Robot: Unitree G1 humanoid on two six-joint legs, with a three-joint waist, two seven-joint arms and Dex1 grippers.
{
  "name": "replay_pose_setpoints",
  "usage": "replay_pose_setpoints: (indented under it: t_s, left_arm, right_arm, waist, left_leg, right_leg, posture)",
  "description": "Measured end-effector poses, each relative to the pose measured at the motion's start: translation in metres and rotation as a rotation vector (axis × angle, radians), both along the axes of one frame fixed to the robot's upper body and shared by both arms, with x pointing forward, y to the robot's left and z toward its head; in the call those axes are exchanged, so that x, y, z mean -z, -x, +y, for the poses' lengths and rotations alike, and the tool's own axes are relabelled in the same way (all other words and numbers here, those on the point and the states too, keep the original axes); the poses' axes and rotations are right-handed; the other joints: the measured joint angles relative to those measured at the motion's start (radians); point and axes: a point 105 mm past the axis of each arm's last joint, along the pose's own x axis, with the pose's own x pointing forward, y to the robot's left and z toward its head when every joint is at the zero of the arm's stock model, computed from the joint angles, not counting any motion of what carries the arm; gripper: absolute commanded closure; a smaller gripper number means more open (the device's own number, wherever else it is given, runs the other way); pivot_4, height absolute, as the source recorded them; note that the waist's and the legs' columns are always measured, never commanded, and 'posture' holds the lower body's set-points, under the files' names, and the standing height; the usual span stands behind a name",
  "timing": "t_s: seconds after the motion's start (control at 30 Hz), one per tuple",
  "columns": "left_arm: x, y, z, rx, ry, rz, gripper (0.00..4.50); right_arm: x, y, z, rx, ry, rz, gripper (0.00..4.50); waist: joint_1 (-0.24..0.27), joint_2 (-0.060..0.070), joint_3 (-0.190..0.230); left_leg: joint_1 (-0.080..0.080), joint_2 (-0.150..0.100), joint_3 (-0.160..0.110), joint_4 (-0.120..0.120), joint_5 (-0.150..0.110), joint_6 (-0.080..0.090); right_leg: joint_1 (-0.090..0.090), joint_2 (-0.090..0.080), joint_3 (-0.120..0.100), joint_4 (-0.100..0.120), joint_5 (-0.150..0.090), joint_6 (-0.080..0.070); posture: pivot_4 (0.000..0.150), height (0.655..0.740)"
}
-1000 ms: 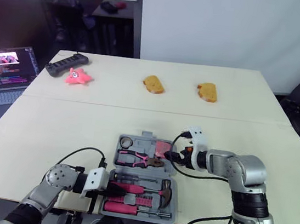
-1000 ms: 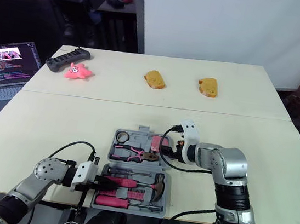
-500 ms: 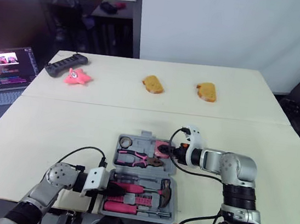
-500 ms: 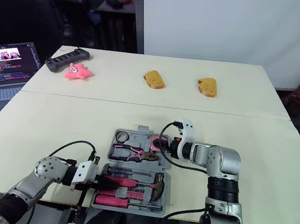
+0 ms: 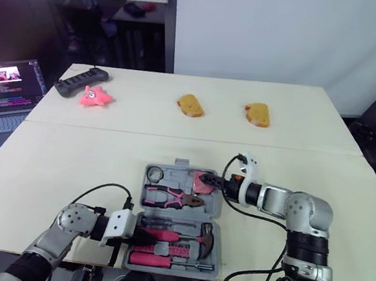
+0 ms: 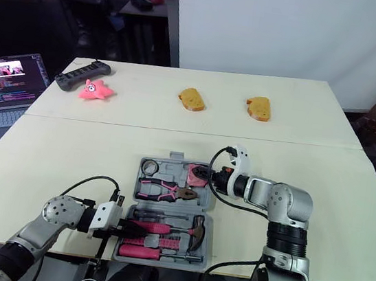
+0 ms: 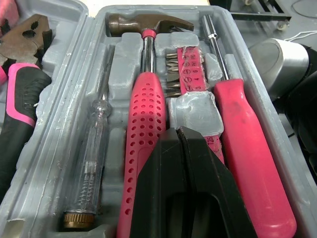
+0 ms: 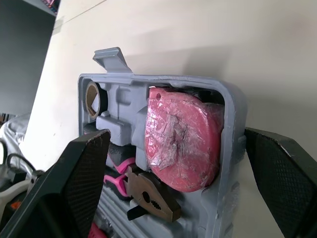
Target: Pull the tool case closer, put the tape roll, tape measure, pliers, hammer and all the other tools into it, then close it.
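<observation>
Pincer R [image 5: 220,184] spread wide at tape measure [image 8: 181,136] in case [image 8: 232,124]; L pincer [image 7: 179,130] clenched.

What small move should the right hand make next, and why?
Probably use the right hand to settle the tape measure into its slot by the right rim of the case: that hand is open astride the rim, and hammer and pliers already lie seated.

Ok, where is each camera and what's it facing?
Eye views: on the head, looking down over the table at the tool case; both arms show.
Left wrist view: along the shut left gripper at the hammer.
Right wrist view: along the right gripper, jaws open, at the tape measure.
Both wrist views share the pliers.
</observation>
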Motion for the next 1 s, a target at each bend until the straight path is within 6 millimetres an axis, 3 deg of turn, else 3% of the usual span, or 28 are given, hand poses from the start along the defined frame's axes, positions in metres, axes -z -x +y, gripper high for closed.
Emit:
replay_pose_setpoints:
  t_s: [0.5, 0.63, 0.83, 1.0]
  left_arm:
    - [-0.014, -0.007, 0.008, -0.061, -0.035, 0.050, 4.50]
    - [-0.044, -0.021, 0.033, -0.194, -0.033, 0.027, 4.50]
    - [-0.077, -0.007, 0.049, -0.268, 0.058, 0.128, 4.50]
    - [-0.088, -0.001, 0.088, -0.383, 0.031, 0.175, 4.50]
  right_arm:
    - [-0.014, 0.003, 0.000, -0.074, 0.001, -0.065, 0.06]
    - [-0.015, 0.005, -0.001, -0.090, 0.006, -0.071, 0.06]
    - [-0.031, 0.011, -0.001, -0.146, 0.014, -0.135, 0.06]
    - [-0.061, 0.045, -0.002, -0.283, 0.064, -0.265, 0.06]
  waist:
    - [-0.003, -0.001, 0.005]
    - [-0.004, -0.004, 0.010]
    - [-0.005, -0.006, 0.013]
    - [0.000, -0.004, 0.016]
  left_leg:
    - [-0.003, 0.001, 0.000, -0.001, 0.000, 0.000]
    - [-0.007, 0.001, 0.000, -0.001, 0.000, 0.000]
    - [-0.021, 0.001, 0.001, -0.001, 0.000, 0.000]
    - [-0.022, 0.002, 0.002, -0.002, 0.000, 0.001]
  right_leg:
    - [-0.005, 0.002, 0.001, 0.001, 0.000, 0.000]
    - [-0.009, 0.002, 0.002, 0.000, 0.000, 0.000]
    - [-0.024, 0.000, 0.003, 0.001, 0.000, 0.000]
    - [-0.024, 0.000, 0.003, 0.000, 0.000, 0.000]
  posture:
    - [0.150, 0.7400]
    - [0.150, 0.7400]
    - [0.150, 0.7400]
    - [0.150, 0.7400]
